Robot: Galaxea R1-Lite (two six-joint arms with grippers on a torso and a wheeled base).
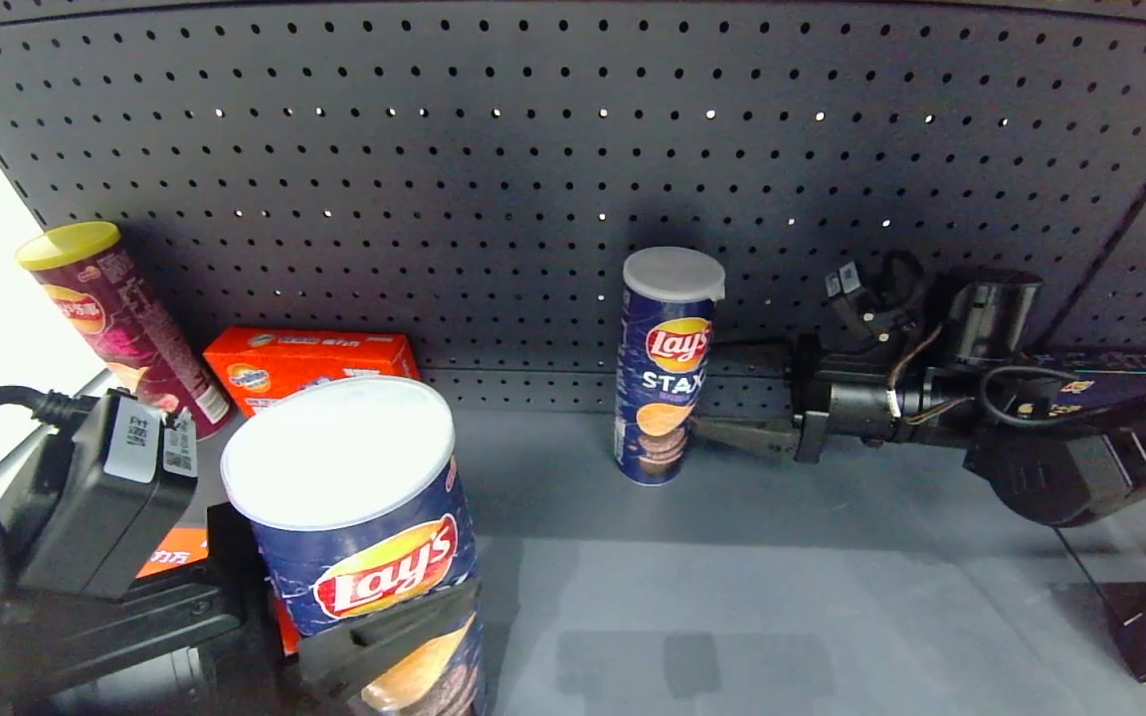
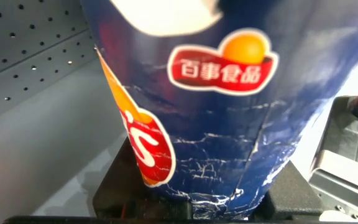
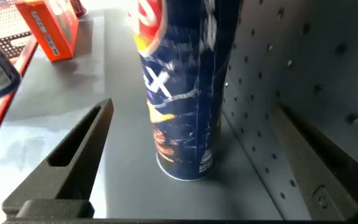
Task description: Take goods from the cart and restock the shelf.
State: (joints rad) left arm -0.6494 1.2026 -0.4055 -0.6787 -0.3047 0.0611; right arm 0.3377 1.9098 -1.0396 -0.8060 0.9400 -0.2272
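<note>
head view, shelf: grey shelf (image 1: 732, 597) with a pegboard (image 1: 533, 149) at the back.
head view, shelved can: blue shelved can (image 1: 668, 368) stands upright mid-shelf, just in front of the pegboard, white lid up.
head view, right gripper: right gripper (image 1: 702, 423) comes in level from the right at the shelved can's lower half. One finger reaches its base; the far finger is hidden behind it.
head view, held can: second blue held can (image 1: 364, 537) at the near-left, roughly upright. Its base is hidden, so can't tell if it rests on the shelf.
head view, left gripper: left gripper (image 1: 384, 626) is clamped on the held can, with one finger across its lower front.
head view, clutter: tilted maroon can (image 1: 115, 318) and an orange box (image 1: 309, 363) sit behind the held can.
left wrist view: the held can sits between the pads, squeezed from both sides, with shelf and pegboard beyond.
right wrist view: fingers spread wide and the shelved can stands between them, roughly centred, with a gap on both sides. Nothing is gripped.
key relation: both cans have their long axis vertical. The shelved can is inside the right fingers' span, so a retreat likely needs to go straight back along the fingers, not sideways. Open floor for the held can lies to its right, toward the shelved can, and the left arm is the nearer one.
</note>
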